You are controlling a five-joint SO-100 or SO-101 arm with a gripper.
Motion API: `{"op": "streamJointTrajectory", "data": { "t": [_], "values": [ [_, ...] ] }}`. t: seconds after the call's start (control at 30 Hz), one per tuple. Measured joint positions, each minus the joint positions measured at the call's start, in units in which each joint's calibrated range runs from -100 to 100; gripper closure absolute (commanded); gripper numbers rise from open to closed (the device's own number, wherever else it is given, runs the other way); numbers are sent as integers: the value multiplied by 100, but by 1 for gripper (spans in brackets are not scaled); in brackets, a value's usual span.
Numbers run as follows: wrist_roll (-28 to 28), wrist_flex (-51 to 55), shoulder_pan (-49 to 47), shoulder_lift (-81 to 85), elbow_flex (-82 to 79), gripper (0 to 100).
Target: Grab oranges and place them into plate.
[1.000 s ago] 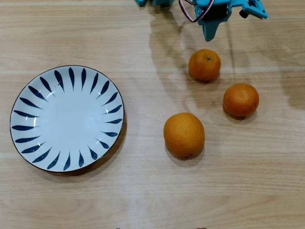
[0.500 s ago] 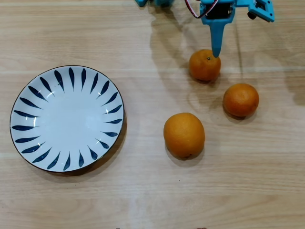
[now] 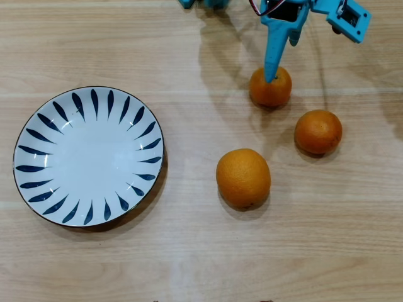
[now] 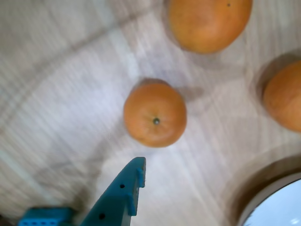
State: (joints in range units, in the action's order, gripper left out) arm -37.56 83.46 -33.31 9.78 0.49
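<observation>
Fingertip first: in the overhead view the gripper (image 3: 275,74) reaches down from the top edge, and its longer visible blue finger (image 3: 274,53) has its tip lying over the upper part of the nearest small orange (image 3: 271,87). Height cannot be read from above. In the wrist view that finger (image 4: 123,193) rises from the bottom edge and stops short of the same orange (image 4: 155,114), with bare wood showing between them, so the fruit appears untouched. Only this one finger shows clearly in either view, but the jaws stand apart.

The relation that matters is simple: the orange lies straight ahead of the fingertip, stem dimple facing up, and being round it offers no preferred grasp axis. The second small orange (image 3: 318,131) sits near, down and to the right in the overhead view, and the large orange (image 3: 243,178) lies lower still. The plate (image 3: 38,119) rests well apart at the left, empty, with all three fruits on the table (image 3: 189,264).
</observation>
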Motion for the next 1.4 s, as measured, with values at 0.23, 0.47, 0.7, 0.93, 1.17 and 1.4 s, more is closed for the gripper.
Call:
{"op": "streamJointTrajectory", "data": {
  "t": [0.23,0.47,0.7,0.93,1.17,1.4],
  "values": [
    [-1038,-69,-84,-406,-80,55],
    [-1471,-827,-127,-838,-815,55],
    [-1993,-2136,-371,-855,-1974,55],
    [-2061,-2980,-371,-889,-2506,55],
    [-2061,-3040,-321,-889,-2966,65],
    [-2061,-3040,-279,-889,-3010,68]
  ]
}}
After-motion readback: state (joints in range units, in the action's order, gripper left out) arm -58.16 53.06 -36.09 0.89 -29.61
